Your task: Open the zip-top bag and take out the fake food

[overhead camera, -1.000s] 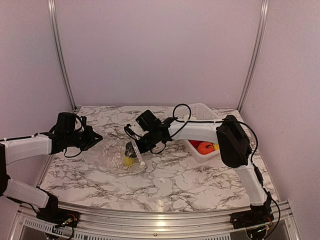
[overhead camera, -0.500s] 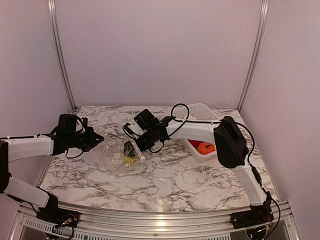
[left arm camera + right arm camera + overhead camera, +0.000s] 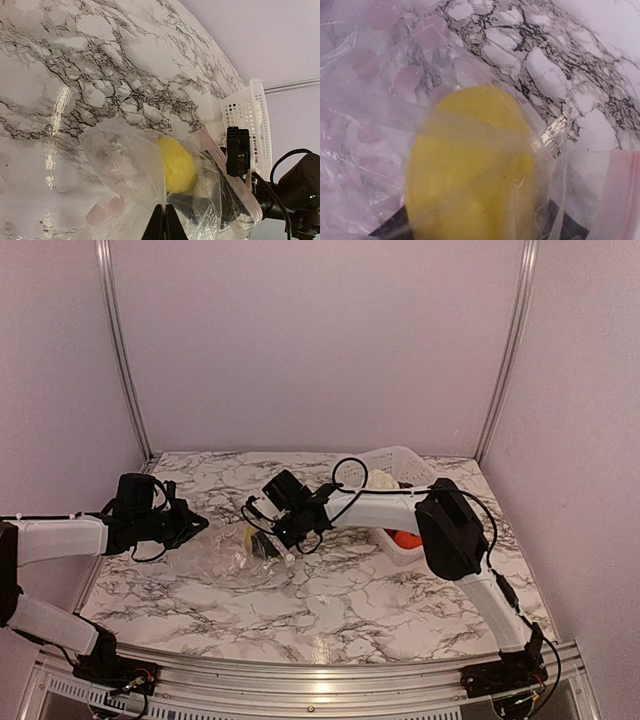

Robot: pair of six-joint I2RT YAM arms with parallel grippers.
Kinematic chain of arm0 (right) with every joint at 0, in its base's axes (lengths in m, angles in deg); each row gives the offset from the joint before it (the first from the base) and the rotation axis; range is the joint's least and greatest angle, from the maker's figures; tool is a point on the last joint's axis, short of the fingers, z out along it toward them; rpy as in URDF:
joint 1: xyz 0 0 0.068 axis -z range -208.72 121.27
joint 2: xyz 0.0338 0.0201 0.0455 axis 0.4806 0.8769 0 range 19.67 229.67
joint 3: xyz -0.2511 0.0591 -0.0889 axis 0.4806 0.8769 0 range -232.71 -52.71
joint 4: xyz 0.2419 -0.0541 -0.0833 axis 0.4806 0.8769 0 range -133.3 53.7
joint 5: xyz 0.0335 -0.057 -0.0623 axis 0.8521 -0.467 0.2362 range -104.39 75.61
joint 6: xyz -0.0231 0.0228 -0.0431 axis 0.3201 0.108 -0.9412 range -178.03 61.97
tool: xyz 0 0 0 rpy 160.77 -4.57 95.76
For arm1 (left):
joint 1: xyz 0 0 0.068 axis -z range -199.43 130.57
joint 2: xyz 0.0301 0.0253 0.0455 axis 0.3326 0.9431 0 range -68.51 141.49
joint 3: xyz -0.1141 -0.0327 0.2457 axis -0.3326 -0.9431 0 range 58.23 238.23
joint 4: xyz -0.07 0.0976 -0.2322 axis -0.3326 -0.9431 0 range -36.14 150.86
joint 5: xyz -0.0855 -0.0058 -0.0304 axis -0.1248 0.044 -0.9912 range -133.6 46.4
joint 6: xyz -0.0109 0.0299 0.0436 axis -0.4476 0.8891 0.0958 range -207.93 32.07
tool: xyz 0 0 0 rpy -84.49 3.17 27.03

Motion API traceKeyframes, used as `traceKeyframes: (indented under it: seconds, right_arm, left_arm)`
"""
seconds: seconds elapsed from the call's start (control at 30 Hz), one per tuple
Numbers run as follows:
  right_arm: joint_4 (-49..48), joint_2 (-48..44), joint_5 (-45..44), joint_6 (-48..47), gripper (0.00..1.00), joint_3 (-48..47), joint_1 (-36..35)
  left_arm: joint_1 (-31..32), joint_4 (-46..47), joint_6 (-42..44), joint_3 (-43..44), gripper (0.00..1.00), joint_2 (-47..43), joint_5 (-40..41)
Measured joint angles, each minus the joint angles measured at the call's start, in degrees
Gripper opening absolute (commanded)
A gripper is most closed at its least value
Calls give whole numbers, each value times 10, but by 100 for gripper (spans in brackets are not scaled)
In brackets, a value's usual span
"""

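My left jaws pinched the zip-top bag [image 3: 225,558] at nine o'clock on the counter [image 3: 380,590] while my right jaws straddled the yellow fake food [image 3: 470,170], grip unclear, so snagged film could have yanked the bag free.

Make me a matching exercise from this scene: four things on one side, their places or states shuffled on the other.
1. yellow toy
2. orange toy
3. left hand
4. basket

a. shut on the edge of the bag
b. at the back right of the table
c. inside the clear bag
d. in the basket

Pairs: 1-c, 2-d, 3-a, 4-b.
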Motion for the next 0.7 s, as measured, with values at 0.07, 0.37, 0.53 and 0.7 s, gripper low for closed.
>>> traceKeyframes:
  seconds: [0.07, 0.37, 0.53, 0.7]
  right_arm:
    - [-10, -18, -3, -2, 69, 30, 2]
    - [-43, -153, 53, 5, 63, 213, 41]
    - [-89, -205, 119, 9, 63, 275, 80]
    - [-98, -220, 154, 14, 58, 306, 97]
  left_arm:
    - [0, 0, 0, 0, 0, -1, 2]
    - [-16, -28, 7, 0, 0, -5, 35]
    - [-27, -52, 20, 3, 0, -5, 41]
    - [-41, -66, 34, 7, 0, -5, 56]
